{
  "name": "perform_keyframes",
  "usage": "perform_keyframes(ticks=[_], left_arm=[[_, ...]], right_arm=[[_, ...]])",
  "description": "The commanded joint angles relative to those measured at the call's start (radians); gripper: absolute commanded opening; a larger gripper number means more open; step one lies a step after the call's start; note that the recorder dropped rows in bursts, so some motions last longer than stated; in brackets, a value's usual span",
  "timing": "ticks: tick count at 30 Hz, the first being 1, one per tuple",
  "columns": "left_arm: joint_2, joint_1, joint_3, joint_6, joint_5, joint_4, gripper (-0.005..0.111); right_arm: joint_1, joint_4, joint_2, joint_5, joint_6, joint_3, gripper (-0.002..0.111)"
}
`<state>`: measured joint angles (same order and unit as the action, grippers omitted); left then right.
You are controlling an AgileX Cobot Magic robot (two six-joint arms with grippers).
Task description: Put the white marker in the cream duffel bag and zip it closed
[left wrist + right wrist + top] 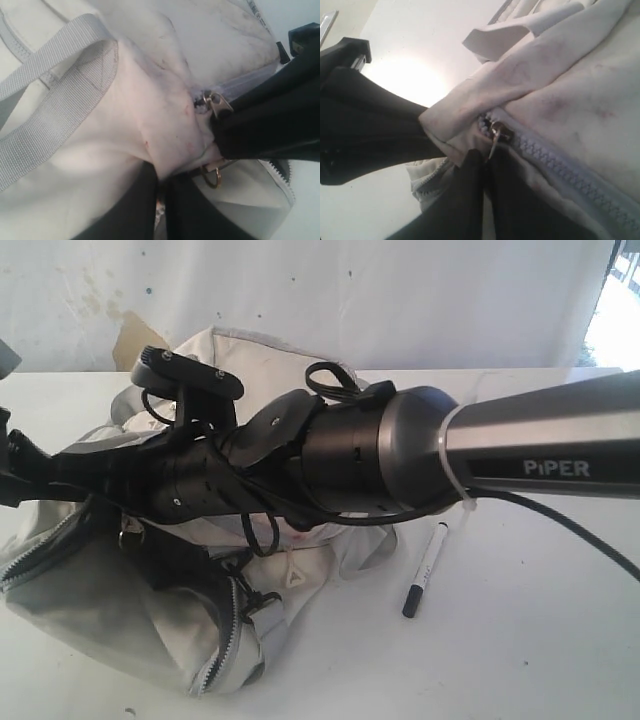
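From the outside camera, my right arm (400,450) filled most of the frame, reaching from the right across the bag (110,590). The bag sat slumped on the left of the table (520,640), its zip (228,635) gaping along the near edge. The marker (425,570) lay on the table just right of the bag, apart from it, with its black cap toward me. I couldn't make out either set of fingers from there; the arm hid them.

On the left wrist camera, the left gripper (161,172) had its fingers (135,210) drawn in tight on a bunched fold of the bag's cream cloth, which carried faint pink marks. A grey strap (60,100) looped over the panel beside it. The right gripper (225,135) came in as a dark shape touching the same fold, right by the pull (216,102), and a gold ring (212,177) hung just beside my fingers.

On the right wrist camera, the right gripper (487,155) showed its fingers (465,200) pressed nearly together at the end of the zip (560,165). The pull (497,134) dipped into the slit between them, so it seemed pinched there, though the shadow made that hard to confirm. The left gripper (427,132) was the dark mass alongside, clamped on the cloth flap next to the pull.
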<state>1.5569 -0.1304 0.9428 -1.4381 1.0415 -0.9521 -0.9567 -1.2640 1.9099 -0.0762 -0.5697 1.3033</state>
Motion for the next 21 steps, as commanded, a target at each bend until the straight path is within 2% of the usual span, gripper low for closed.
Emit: perform_keyframes(ticks=[1,8,16,21], left_arm=[[-0.014,0.003,0.006,0.064,-0.003,-0.041,0.0],[-0.014,0.003,0.006,0.198,-0.079,-0.022,0.0],[-0.014,0.003,0.006,0.333,-0.135,-0.024,0.0],[-0.014,0.003,0.006,0.374,-0.146,-0.026,0.0]], right_arm=[[0.005,0.045,-0.01,-0.086,-0.012,0.0,0.0],[0.062,0.16,-0.045,-0.247,0.059,-0.002,0.0],[0.121,0.537,-0.062,-0.401,0.376,-0.002,0.0],[0.147,0.698,-0.083,-0.484,0.471,-0.002,0.0]])
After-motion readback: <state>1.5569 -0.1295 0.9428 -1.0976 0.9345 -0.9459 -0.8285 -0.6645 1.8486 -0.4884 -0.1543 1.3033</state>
